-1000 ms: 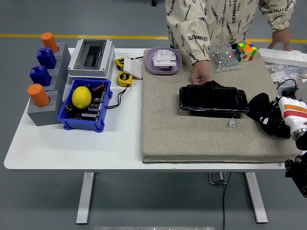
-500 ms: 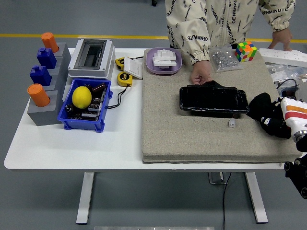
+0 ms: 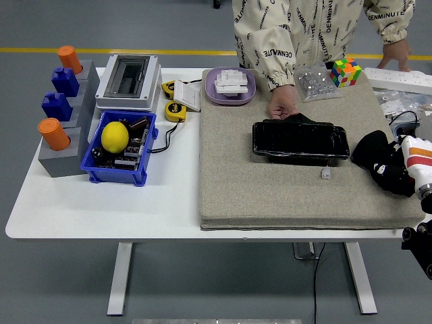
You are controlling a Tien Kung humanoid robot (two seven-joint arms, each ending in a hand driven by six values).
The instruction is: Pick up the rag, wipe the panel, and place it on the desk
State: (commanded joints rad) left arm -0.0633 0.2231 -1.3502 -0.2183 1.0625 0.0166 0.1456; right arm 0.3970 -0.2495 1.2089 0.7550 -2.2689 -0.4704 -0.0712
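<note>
A black glossy panel [image 3: 300, 140] lies on the grey felt mat [image 3: 270, 196] in the middle of the table. A person's hand [image 3: 283, 106] rests on the panel's far left edge. My right hand [image 3: 391, 177], black with a white and orange wrist, is over the mat's right edge, just right of the panel. Its fingers are curled on a dark bunched rag [image 3: 369, 150], which stands a little clear of the panel's right end. My left arm is out of view.
A small white piece [image 3: 326, 173] lies on the mat in front of the panel. Behind are a purple tray [image 3: 230, 86], a bag of parts [image 3: 314, 82] and a colour cube [image 3: 345, 71]. To the left are a blue bin [image 3: 131, 177] holding a lemon [image 3: 115, 136], and a grey box [image 3: 128, 81].
My right hand has drawn a little to the right with the rag, away from the panel. The person's hand and the panel have not moved.
</note>
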